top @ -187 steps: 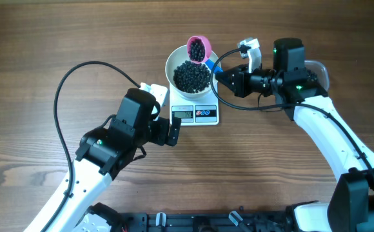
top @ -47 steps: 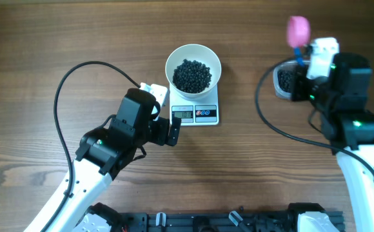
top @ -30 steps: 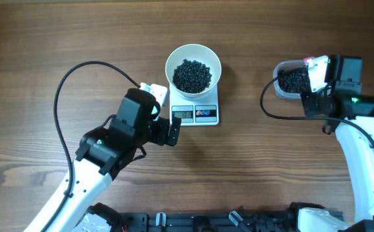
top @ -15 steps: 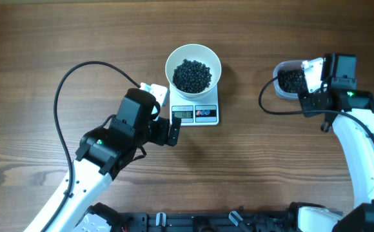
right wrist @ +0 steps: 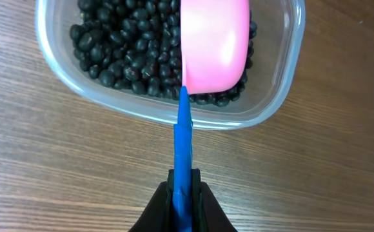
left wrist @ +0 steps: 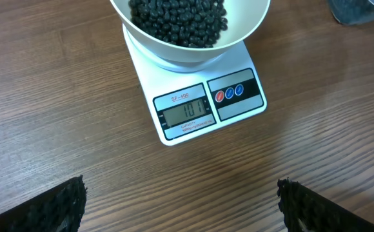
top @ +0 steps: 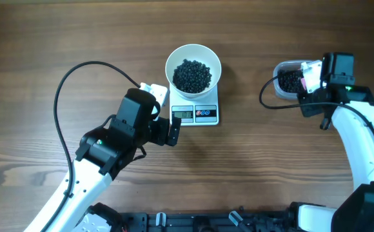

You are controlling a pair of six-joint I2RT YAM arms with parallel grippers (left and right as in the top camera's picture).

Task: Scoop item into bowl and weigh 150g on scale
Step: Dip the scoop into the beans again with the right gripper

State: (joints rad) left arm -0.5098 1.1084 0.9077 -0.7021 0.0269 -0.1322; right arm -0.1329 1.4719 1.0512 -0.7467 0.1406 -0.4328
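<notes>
Gripping blue scoop handle (right wrist: pixel 182 142), right tool (right wrist: pixel 184 187) clamped; handle runs straight ahead, pink head (right wrist: pixel 216 42) over beans (right wrist: pixel 122 51) in tub (right wrist: pixel 284 96). Left tool (left wrist: pixel 180 212) spread wide, empty.

The table (top: pixel 45 38) was dark brown wood with a long grain running side to side. A small white scale (top: pixel 195 113) sat flat on it near the middle, toward the far edge, its display and buttons facing the near side. Well apart from it, off to the right, a clear plastic tub (top: pixel 280 92) stood on the bare wood too.
</notes>
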